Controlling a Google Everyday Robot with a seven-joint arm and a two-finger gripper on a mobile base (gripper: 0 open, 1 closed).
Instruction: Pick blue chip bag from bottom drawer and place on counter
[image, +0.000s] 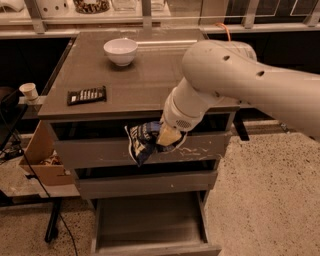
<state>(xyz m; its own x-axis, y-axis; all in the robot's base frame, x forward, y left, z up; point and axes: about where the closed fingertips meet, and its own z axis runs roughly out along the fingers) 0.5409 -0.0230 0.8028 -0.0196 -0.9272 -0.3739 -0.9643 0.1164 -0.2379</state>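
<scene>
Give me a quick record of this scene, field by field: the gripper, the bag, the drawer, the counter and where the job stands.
gripper: in front of the upper drawer fronts, just below the counter edge, shut on the blue chip bag
blue chip bag: held in the air, crumpled
bottom drawer: pulled open
counter: holds a white bowl and a black packet
status: bag out of drawer, not yet on counter

Dim warm light from above leaves a pale glare streak on the glossy grey-brown desk (150, 75). Below its edge the gripper (162, 137), clamped on the crumpled dark-blue foil chip bag (141, 144), hangs in shade; the open grey bottom drawer (150, 227) lies darker.
</scene>
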